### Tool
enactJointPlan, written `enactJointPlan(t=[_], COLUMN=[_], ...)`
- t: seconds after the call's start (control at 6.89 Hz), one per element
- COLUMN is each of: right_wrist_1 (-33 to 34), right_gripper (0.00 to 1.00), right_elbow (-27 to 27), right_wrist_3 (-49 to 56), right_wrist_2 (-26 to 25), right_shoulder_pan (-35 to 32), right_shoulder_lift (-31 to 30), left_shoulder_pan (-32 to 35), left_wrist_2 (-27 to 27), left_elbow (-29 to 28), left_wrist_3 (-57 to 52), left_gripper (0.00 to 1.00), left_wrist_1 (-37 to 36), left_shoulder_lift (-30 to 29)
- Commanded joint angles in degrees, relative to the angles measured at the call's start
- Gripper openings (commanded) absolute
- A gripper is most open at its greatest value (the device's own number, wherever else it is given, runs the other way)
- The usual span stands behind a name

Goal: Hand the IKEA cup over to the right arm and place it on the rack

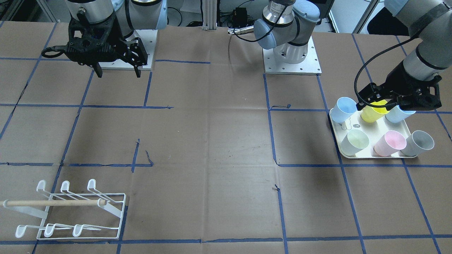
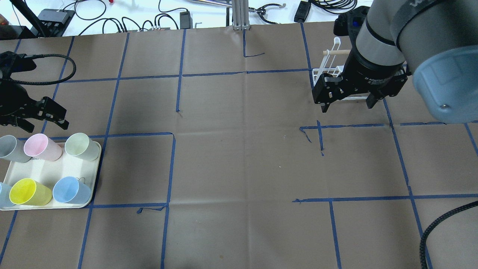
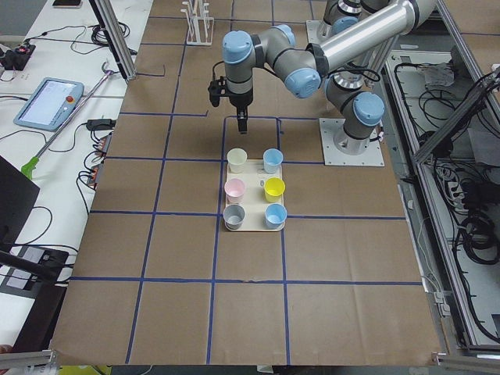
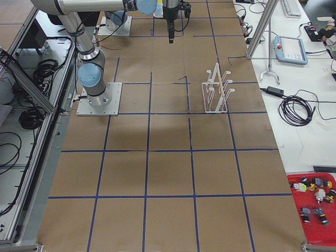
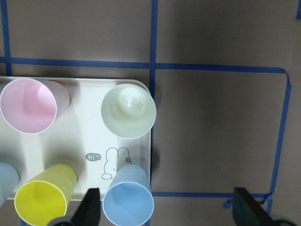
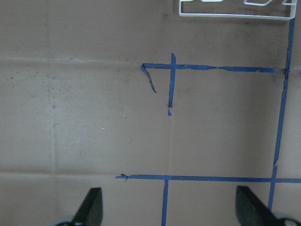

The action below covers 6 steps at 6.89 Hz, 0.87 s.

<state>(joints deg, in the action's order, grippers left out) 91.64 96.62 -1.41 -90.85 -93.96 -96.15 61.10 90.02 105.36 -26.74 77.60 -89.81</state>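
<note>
Several pastel cups stand upright on a cream tray (image 2: 48,172): pink (image 2: 41,146), pale green (image 2: 80,145), yellow (image 2: 28,191), blue (image 2: 71,189) and grey (image 2: 11,147). My left gripper (image 2: 39,118) is open and empty, hovering above the tray's edge; its wrist view shows the pale green cup (image 5: 128,110) and the blue cup (image 5: 128,205) below it. My right gripper (image 2: 347,105) is open and empty, high above the table in front of the white wire rack (image 2: 331,71). The rack (image 1: 70,211) has a wooden handle and holds no cup.
Brown paper with blue tape lines covers the table (image 2: 239,164). The arm bases (image 1: 292,60) stand at the robot's side. Cables and boxes lie beyond the far edge (image 2: 112,15). The rack's base wire (image 6: 235,14) shows at the top of the right wrist view.
</note>
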Motion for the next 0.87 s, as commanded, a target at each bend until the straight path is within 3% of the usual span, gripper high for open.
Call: enactJointPlan(t=[0.0,0.73], right_wrist_1=[0.03,0.12], right_gripper=[1.0,1.0], right_elbow=[0.06,0.06], right_wrist_3=[0.0,-0.09], right_wrist_2=[0.06,0.06], right_shoulder_pan=[0.0,0.0], right_shoulder_lift=[0.0,-0.09], left_shoulder_pan=[-0.01,0.51], left_wrist_2=[-0.54,-0.54], left_elbow=[7.98,9.78], left_wrist_3=[0.11,0.29], left_gripper=[1.0,1.0], left_wrist_1=[-13.2,-18.97], left_shoulder_lift=[-2.89,-10.99])
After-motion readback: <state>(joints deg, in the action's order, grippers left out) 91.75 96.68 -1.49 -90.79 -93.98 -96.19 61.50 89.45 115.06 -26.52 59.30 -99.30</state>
